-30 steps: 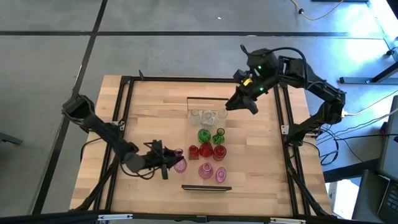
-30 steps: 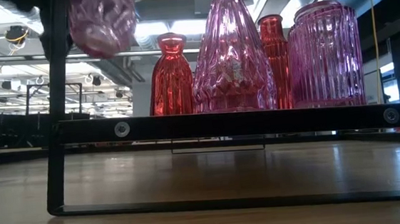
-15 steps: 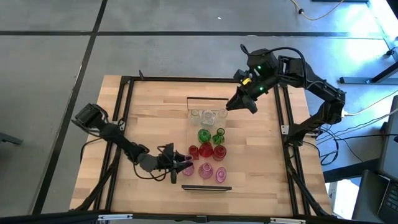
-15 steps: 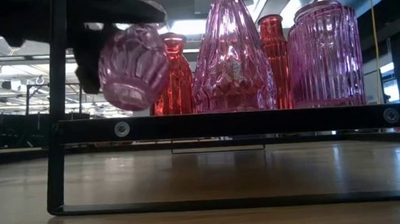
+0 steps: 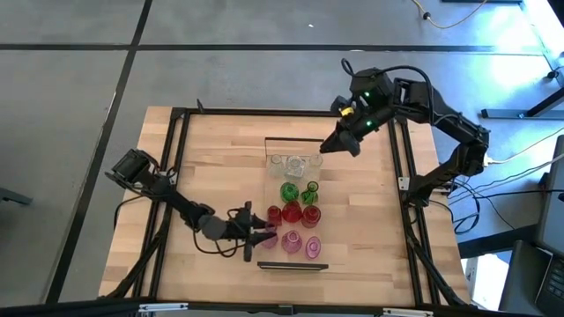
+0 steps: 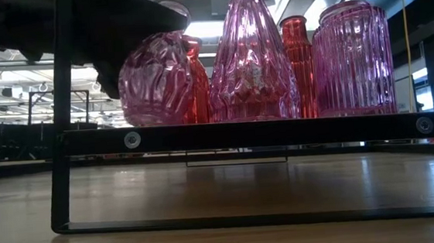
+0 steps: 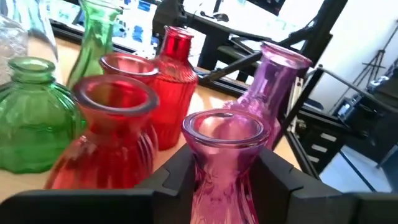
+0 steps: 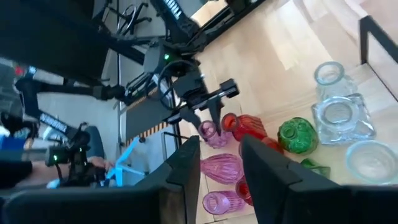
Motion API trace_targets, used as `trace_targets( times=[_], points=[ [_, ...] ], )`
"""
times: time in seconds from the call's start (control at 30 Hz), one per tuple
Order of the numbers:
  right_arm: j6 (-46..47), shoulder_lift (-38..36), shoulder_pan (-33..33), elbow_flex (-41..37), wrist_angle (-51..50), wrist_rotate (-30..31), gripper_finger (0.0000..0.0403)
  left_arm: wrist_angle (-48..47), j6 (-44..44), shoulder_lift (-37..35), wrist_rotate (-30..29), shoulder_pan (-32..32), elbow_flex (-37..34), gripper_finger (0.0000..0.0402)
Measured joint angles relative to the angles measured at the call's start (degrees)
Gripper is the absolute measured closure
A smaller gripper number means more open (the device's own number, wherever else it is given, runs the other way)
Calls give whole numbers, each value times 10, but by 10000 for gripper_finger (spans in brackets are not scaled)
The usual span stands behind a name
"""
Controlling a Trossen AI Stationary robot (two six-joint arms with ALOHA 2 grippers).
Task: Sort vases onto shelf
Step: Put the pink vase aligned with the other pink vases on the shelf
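Nearest the table's front edge, the left gripper point(image 5: 256, 239) reaches in low from the left side, its two fingers clamped on either side of the neck of a small pink vase point(image 7: 219, 163), held upright just below the flared rim. In the low view this pink vase point(image 6: 158, 89) sits at the left of the pink group, level with the shelf's point(image 5: 278, 198) dark end frame point(image 6: 241, 133); whether its base already rests on the board I cannot tell. The grip at the neck looks chosen to keep the round body clear of its neighbours, since just beside it stand a tall pink bottle point(image 6: 250, 53) and a ribbed pink jar point(image 6: 352, 58), so this row appears to gather the pinks at the near end. Next along the shelf come the red vases point(image 5: 292, 213), one of them close beside the held vase in the left wrist view, then the green vases point(image 5: 298, 191), and at the far end the clear vases point(image 5: 295, 164), which suggests sorting by colour. Beyond those, the right gripper point(image 5: 340, 146) hovers over the table just beside the clear group, its fingers apart and holding nothing, probably waiting out of the way while the left arm finishes this placement.
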Motion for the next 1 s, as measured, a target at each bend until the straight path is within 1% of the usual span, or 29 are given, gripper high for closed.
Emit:
trace_targets(
  times=[0.23,0.37,0.57,0.83,1.0],
  points=[
    [36,0,-36,0,11,12,295,-8,0,0,27,-13,0,291],
    [57,1,-50,0,35,13,295,-14,-4,0,30,-13,0,272],
    [64,1,-49,0,39,27,295,-15,0,0,35,-9,0,269],
    [64,1,-49,0,33,37,295,-4,1,0,96,10,0,268],
    [60,1,-49,0,33,37,295,-3,3,0,97,15,0,268]
  ],
)
